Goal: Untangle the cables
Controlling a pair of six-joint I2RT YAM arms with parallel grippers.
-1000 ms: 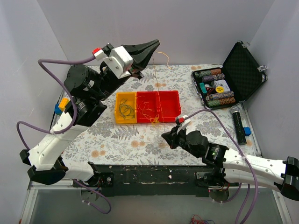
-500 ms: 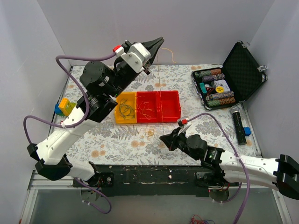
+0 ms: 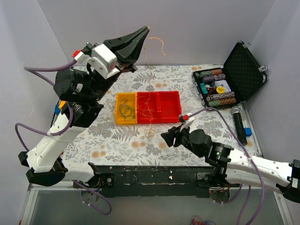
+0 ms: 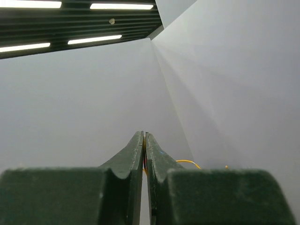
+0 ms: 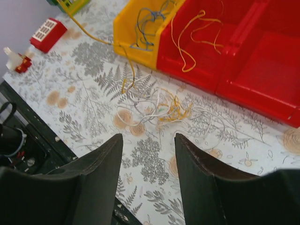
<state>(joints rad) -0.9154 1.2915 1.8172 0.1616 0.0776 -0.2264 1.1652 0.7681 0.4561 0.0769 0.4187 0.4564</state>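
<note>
My left gripper [image 3: 143,31] is raised high over the table's far side, shut on a thin yellow-orange wire [image 3: 149,70]. The wire hangs down toward the tray, and its free end curls beside the jaws [image 4: 188,162]. A small clump of whitish and yellow cables [image 5: 161,110] lies on the patterned cloth just in front of the tray [image 3: 150,132]. My right gripper [image 5: 149,137] hovers low just short of that clump, open, with nothing between its fingers [image 3: 167,137]. A yellow strand [image 5: 123,56] runs up from the clump toward the top left.
The tray has a yellow bin [image 3: 117,115] holding blue-green wires and red bins [image 3: 169,104], one holding yellow wires. An open black case [image 3: 242,61] of poker chips and a microphone [image 3: 239,123] lie at right. Toy bricks sit at left [image 3: 60,107], a red one [image 5: 46,33].
My right gripper has opened. The left gripper swung left and higher, still holding its wire. The clump slid from the tray's edge onto the cloth.
</note>
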